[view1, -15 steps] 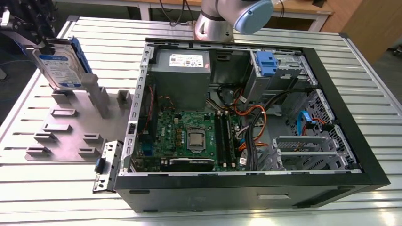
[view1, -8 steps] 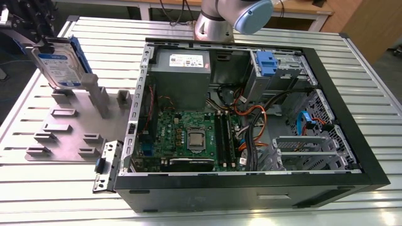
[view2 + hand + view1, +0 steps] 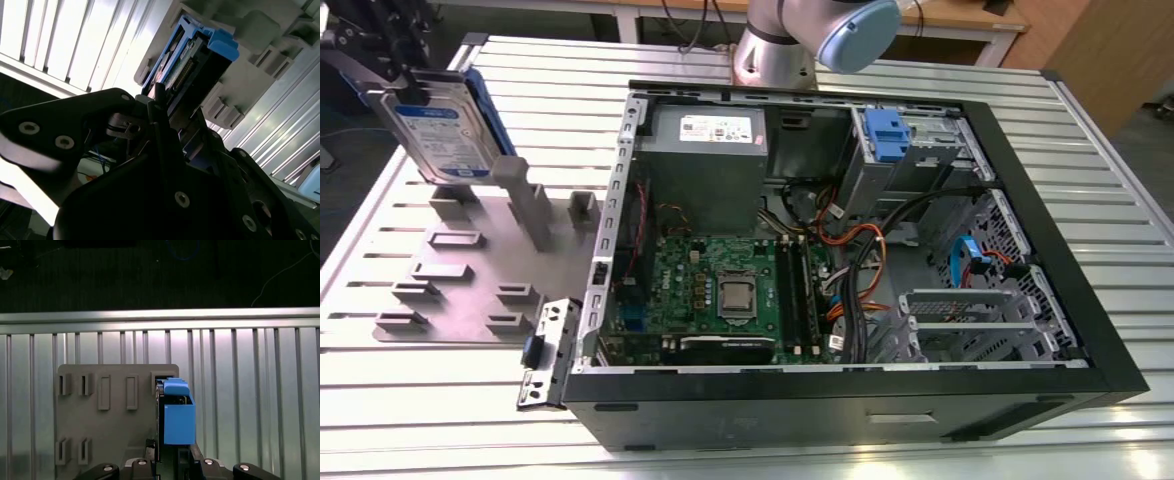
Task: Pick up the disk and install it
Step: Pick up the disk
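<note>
In the second wrist view, nearest the lens, your gripper (image 3: 175,107) is clamping its black fingers on one end of the disk (image 3: 192,65), which is sitting in its blue frame. You are handling something stiff and, by its look, dense for its size. The metal skin is probably slick, the plastic frame is likely giving a little, and the drive is likely sensitive to knocks. The frame's narrow side edges are looking like the safest hold, away from the labelled face and the connector end.

In the exterior view the disk is hanging at the upper left of the frame. It is standing on end, its long axis near vertical and leaning slightly, its label facing the camera. The blue frame is running down its edge on the exterior view's right.

Just under it the grey slotted rack (image 3: 467,270) is lying on the slatted table (image 3: 400,420). You cannot tell whether the lower end is touching a slot. Farther off, centre to right, the open computer case (image 3: 854,420) is waiting.
</note>
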Available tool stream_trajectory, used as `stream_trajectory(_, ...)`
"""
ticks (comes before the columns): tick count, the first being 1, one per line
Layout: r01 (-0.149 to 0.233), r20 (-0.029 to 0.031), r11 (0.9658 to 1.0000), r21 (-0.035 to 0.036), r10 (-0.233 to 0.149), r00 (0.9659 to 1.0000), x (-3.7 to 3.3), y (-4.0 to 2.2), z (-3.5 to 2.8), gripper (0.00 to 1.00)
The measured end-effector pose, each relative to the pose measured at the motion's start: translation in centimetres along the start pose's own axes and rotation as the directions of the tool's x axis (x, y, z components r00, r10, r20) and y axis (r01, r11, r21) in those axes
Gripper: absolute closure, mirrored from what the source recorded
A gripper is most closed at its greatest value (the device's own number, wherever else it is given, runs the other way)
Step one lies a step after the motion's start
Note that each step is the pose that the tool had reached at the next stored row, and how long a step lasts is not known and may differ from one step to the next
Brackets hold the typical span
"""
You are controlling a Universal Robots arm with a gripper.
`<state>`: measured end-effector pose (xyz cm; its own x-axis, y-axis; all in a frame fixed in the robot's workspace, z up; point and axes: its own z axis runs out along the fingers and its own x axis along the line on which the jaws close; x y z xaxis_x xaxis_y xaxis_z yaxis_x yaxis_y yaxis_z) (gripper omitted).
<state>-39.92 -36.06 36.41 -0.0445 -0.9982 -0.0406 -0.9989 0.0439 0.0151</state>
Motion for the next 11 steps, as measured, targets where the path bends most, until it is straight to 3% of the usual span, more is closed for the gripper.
stream_trajectory(5, 0.0, 0.0001, 1.0, 0.0001, 0.0, 1.0, -0.02, 0.01, -0.49, 0.65)
stream_trajectory(11, 0.0, 0.0001, 1.0, 0.0001, 0.0, 1.0, -0.02, 0.01, -0.52, 0.65)
